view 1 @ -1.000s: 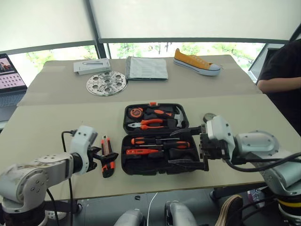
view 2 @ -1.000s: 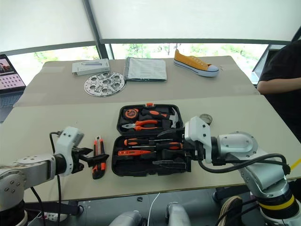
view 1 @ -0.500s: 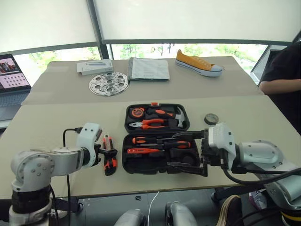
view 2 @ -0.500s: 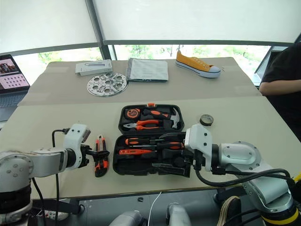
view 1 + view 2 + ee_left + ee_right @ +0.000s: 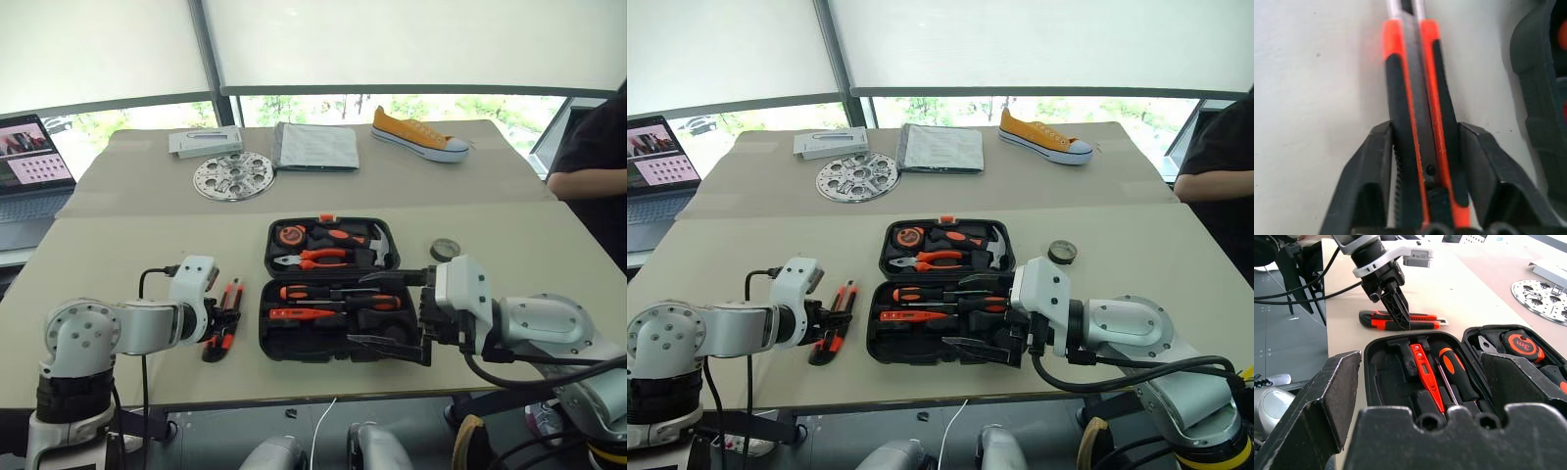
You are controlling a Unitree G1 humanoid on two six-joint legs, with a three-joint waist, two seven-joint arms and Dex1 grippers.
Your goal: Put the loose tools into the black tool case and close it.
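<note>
Tools still outside the case are the step in hand: the utility knife (image 5: 830, 319) lies flat on the table (image 5: 725, 264) just beside the open black tool case (image 5: 942, 311), at its 9 o'clock, and the small tape roll (image 5: 1062, 253) sits near the case at about 2 o'clock. Inside the lower tray, two screwdrivers (image 5: 940, 294) and the thin orange tester (image 5: 909, 315) lie in their slots.

The left gripper (image 5: 1425, 147) straddles the knife around its middle, a finger (image 5: 1371, 166) on each side of the handle; the left wrist view shows them close against the handle, though whether the grip is firm I cannot tell. The right gripper (image 5: 1420, 382) stands wide and empty, hanging over the case's near edge at 4 o'clock.

By my reading, the pick-up of the knife is under way. Next the fingers must pinch firmly, lift the knife clear of the table and carry it toward 3 o'clock into a free slot. The tape roll and closing the lid remain.
</note>
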